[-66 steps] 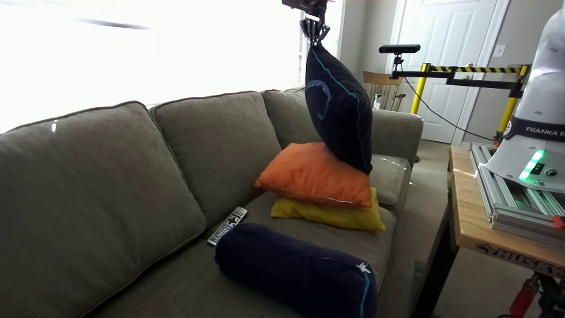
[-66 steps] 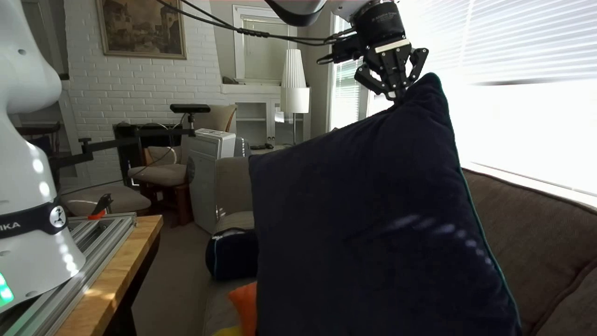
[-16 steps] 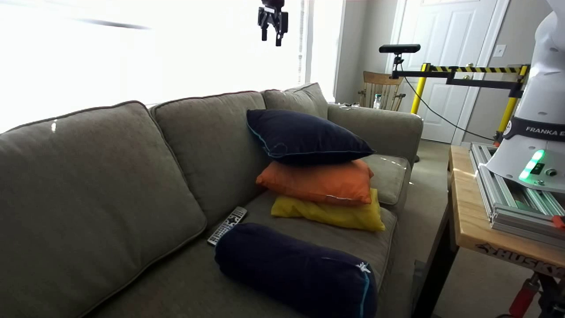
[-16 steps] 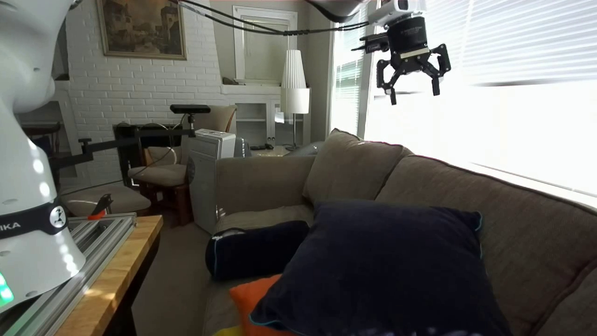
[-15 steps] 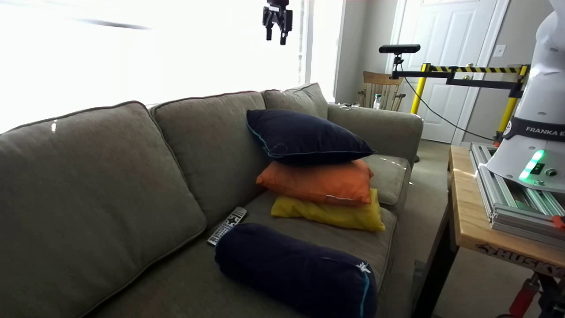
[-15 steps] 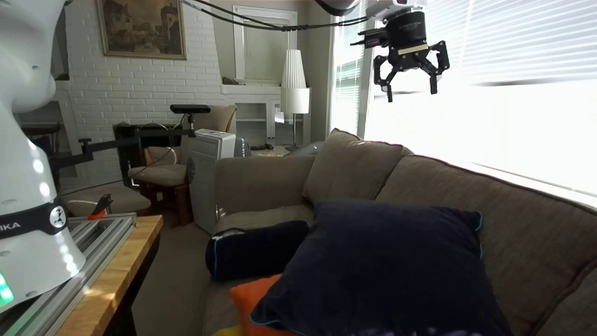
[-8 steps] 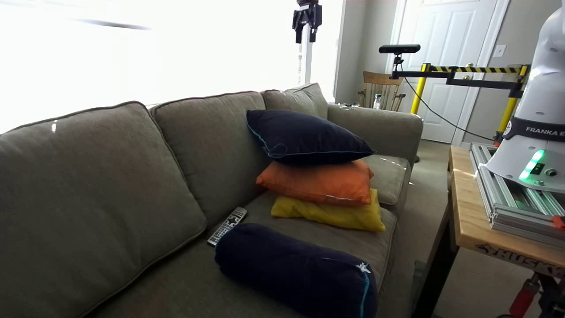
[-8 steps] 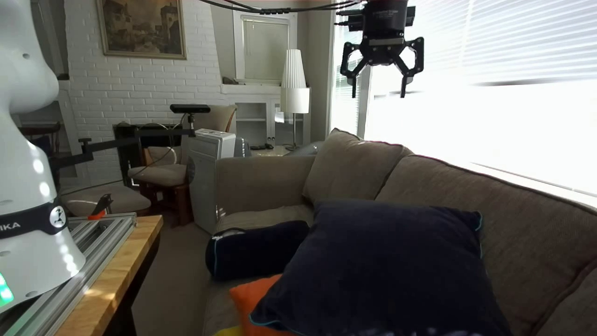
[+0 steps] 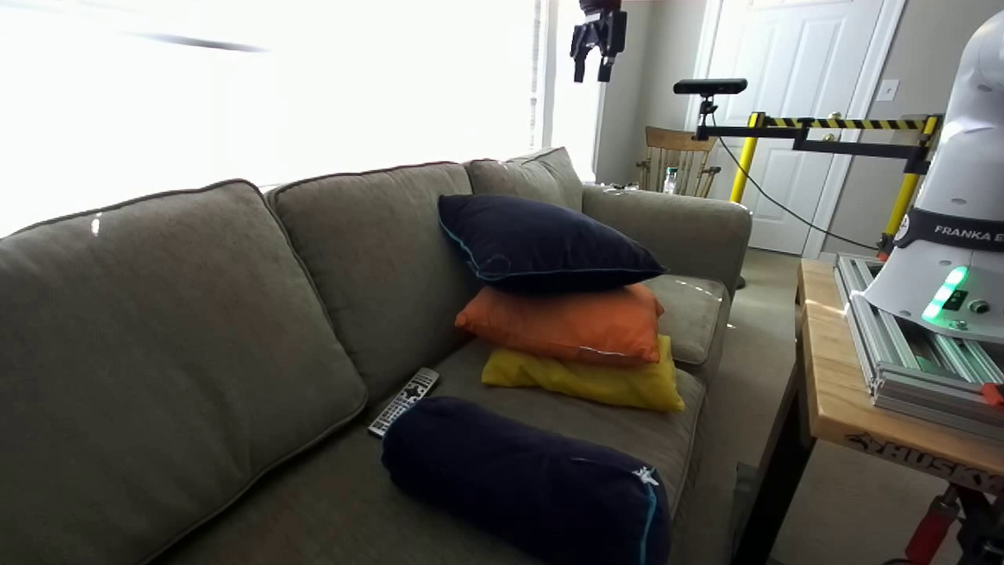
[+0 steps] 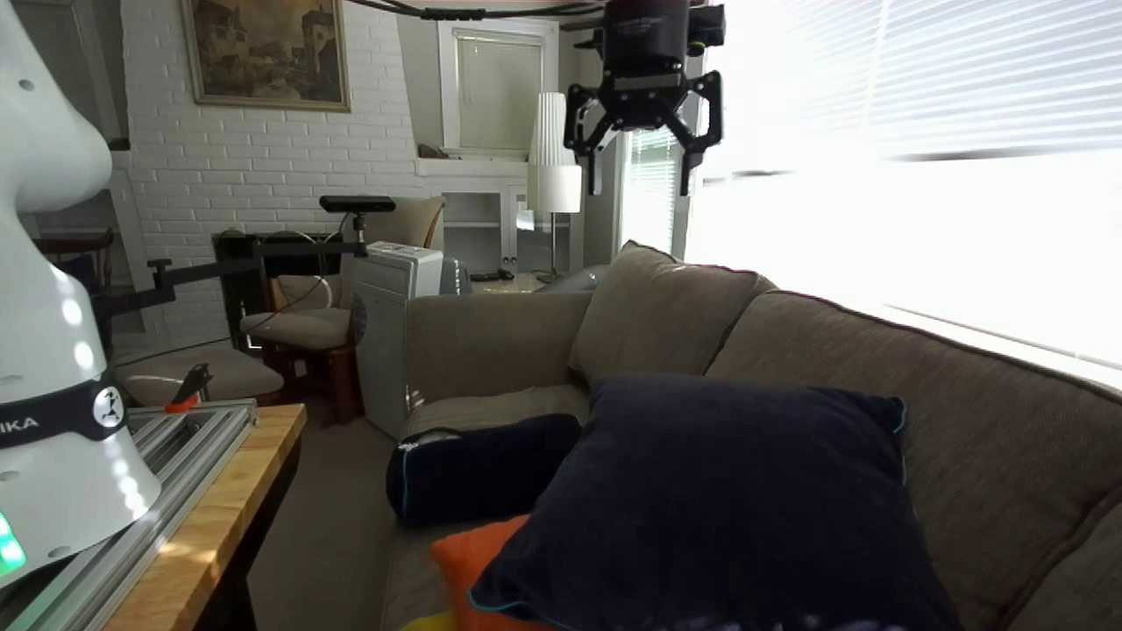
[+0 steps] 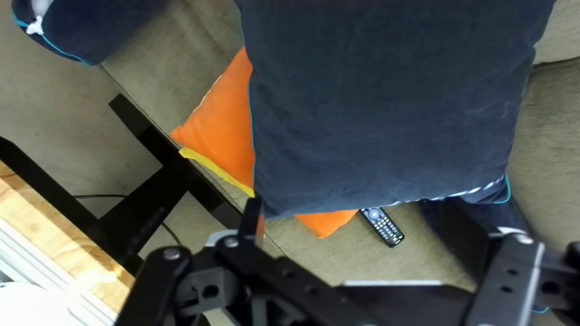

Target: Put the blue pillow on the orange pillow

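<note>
Gripper high over the sofa, unclenched, its two fingers spread wide with the tips pointing down, well clear of it in both exterior views. And there lies the blue pillow, right on top of the orange pillow, touching it and sloping a little! From the wrist view, that navy square fills much of the upper part, one orange corner jutting out past its left side, a smaller orange bit peeking from under its lower edge. Down the pile: orange rests on the yellow pillow, and yellow lies on the seat. Near them, the navy bolster lies across the seat, a pale remote right beside its rounded end. Over at the workbench, the arm's white base stands on metal rails. Back to the wrist view: a dark remote by the blue pillow's lower edge; whether that is the pale one, hard to tell.
</note>
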